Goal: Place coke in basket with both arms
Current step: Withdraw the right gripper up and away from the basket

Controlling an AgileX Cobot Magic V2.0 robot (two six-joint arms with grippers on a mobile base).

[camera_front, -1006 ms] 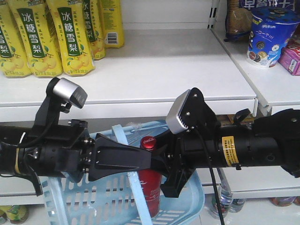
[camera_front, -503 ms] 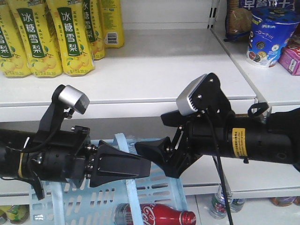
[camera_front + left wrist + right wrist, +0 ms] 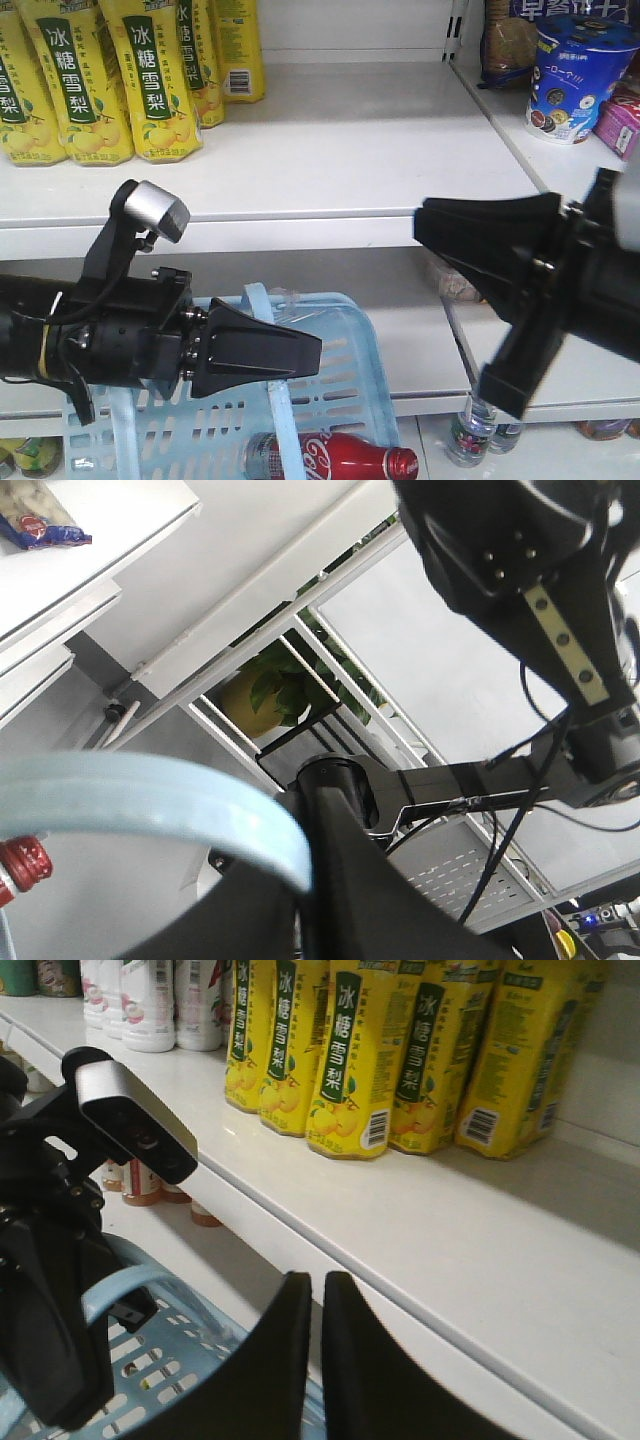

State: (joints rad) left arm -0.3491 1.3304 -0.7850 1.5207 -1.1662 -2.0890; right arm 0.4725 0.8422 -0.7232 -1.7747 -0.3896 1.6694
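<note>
**A:** Jaws first?

**B:** The left gripper (image 3: 312, 352) is closed and seems to pinch the handle (image 3: 257, 297) of the basket (image 3: 350, 345). The right gripper (image 3: 318, 1282) is pressed together on nothing.

**A:** And the coke?

**B:** The coke (image 3: 335, 458) lies sideways in the basket, just below the left jaws, cap toward the right arm's side. The right gripper is well apart.

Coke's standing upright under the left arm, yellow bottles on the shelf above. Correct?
Not upright. The coke lies on its side, cap to the right, under the left arm; the exterior front-facing view shows it. The yellow bottles are on the shelf above.
</note>
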